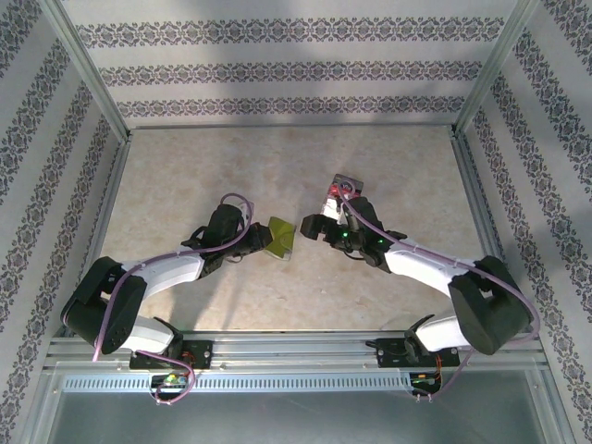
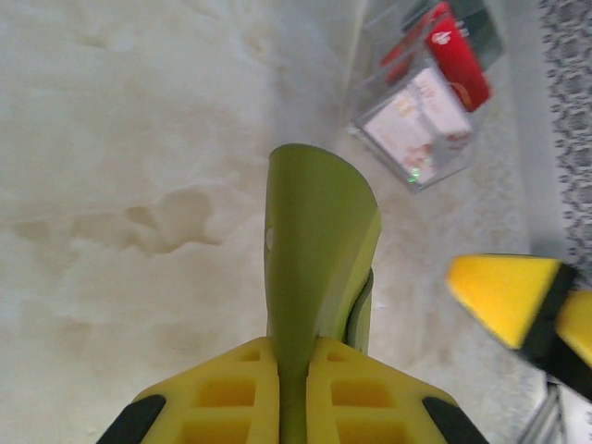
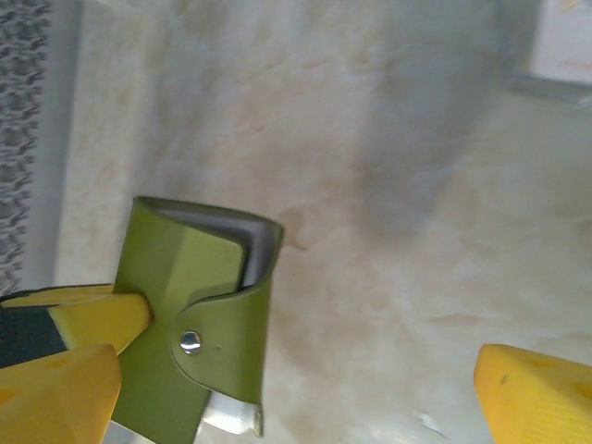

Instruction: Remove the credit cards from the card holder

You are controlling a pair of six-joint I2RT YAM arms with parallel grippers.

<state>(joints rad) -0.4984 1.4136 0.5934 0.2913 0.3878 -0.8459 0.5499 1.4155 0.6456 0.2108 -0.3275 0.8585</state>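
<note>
- The left gripper [image 2: 294, 370] was pressed together on the card holder [image 2: 319, 250], pinching its olive flap. The flap rose from the fingertips and curled over at the top.
- The right gripper [image 3: 298, 370] was spread wide with nothing between its fingers. It faced the holder's free side from just beside it, apart from it.
- From that side the holder looked folded shut, with a snap stud [image 3: 191, 342] on the outer flap. A pale grey edge showed in its mouth; whether that was pockets or a card I could not tell.
- Ahead of the left gripper and off to its right, well apart from the holder, some other cards [image 2: 421, 120] lay on the table [image 2: 139, 139] inside a clear box [image 2: 370, 65].
- Step in hand, as I judged it: the holder was steadied so the other gripper could reach in, with its cards still inside it.
- The next move called for the right gripper to close on that pale edge and draw it away from the clamp without catching the flap.
- Count: one holder, two grippers and one clear box. The cards in the box were probably three, one red, one white and one dark, though the view was blurred.
</note>
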